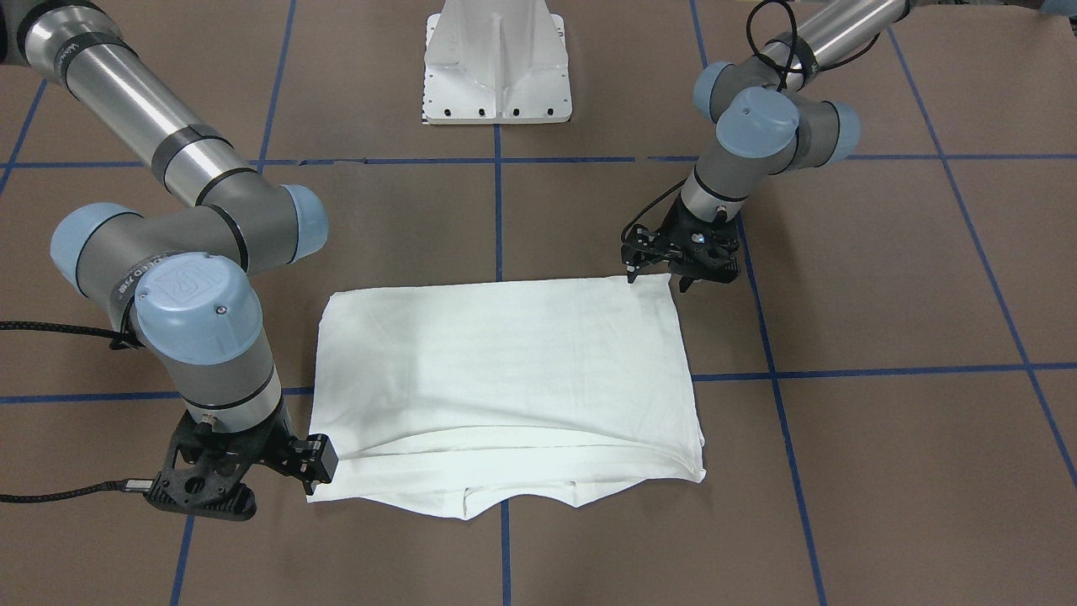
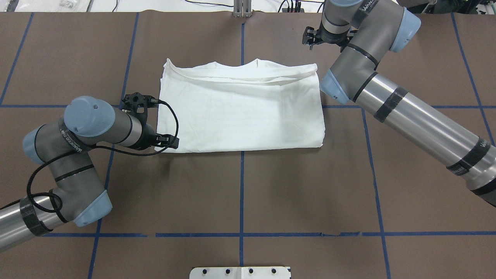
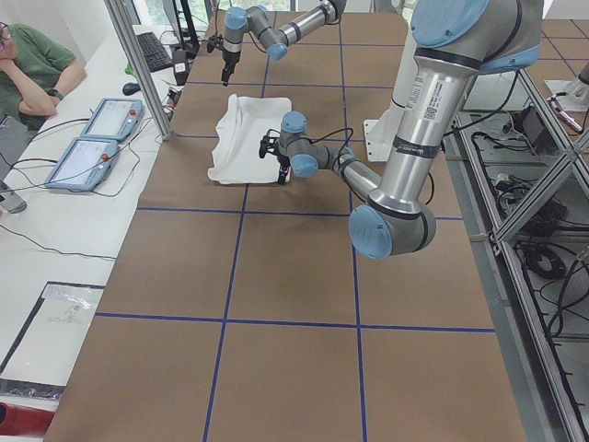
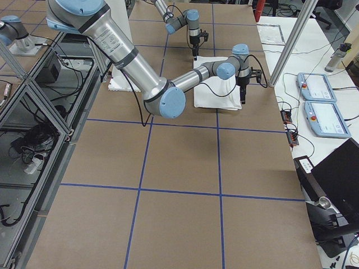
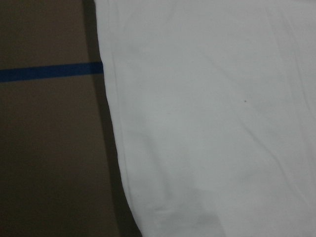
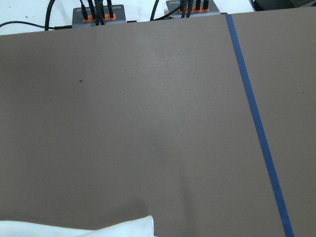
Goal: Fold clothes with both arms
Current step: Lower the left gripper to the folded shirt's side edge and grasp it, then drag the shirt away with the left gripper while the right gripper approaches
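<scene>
The white shirt [image 1: 505, 370] lies folded into a flat rectangle on the brown table, plain side up, with no print showing. Its collar edge [image 2: 248, 66] lies on the side far from the robot. My left gripper [image 1: 656, 282] is low at the shirt's near corner on my left, jaws apart, holding nothing; it also shows in the overhead view [image 2: 166, 141]. My right gripper [image 1: 286, 484] is low beside the far corner on my right, jaws apart and empty, just off the cloth [image 2: 312, 38]. The left wrist view shows the shirt's edge [image 5: 207, 123]; the right wrist view shows one shirt corner [image 6: 98, 229].
The white pedestal base [image 1: 496, 67] stands at the table's robot side. Blue tape lines [image 2: 242, 186] grid the brown table [image 2: 271, 193]. Cable boxes [image 6: 98, 15] sit past the far edge. An operator [image 3: 28, 64] and two pendants [image 3: 92, 138] are beside the table.
</scene>
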Motion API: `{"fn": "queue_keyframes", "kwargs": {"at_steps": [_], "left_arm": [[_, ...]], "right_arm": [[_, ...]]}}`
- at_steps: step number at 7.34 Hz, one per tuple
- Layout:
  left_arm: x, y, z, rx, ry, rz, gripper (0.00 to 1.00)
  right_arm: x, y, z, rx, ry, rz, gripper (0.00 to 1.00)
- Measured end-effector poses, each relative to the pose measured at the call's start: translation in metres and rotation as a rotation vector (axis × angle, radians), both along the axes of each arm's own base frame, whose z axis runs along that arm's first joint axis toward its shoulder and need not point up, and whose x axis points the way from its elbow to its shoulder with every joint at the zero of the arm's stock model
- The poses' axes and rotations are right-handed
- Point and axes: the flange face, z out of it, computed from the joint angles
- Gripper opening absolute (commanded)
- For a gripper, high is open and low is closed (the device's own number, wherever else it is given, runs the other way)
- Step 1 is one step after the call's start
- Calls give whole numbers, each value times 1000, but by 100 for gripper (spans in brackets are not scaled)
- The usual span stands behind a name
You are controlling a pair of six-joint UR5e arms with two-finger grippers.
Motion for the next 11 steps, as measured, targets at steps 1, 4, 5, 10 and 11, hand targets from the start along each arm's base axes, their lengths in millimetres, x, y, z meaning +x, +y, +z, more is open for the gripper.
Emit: {"fn": "queue_keyframes", "kwargs": {"at_steps": [1, 4, 5, 10, 11], "left_arm": [[1, 1, 0, -7, 2, -4, 1], [0, 2, -2, -9, 6, -4, 0], [-3, 1, -3, -2, 6, -2, 0], [-137, -138, 80, 246, -242, -3, 0], [-168, -186, 99, 274, -309, -4, 0]], "right_arm": [[0, 1, -2, 1, -2, 1, 100], [-1, 2, -4, 4, -5, 0, 100], [-1, 2, -4, 5, -6, -1, 100], [-9, 7, -9, 7, -15, -4, 100], [-14, 10, -12, 8, -19, -8, 100]]}}
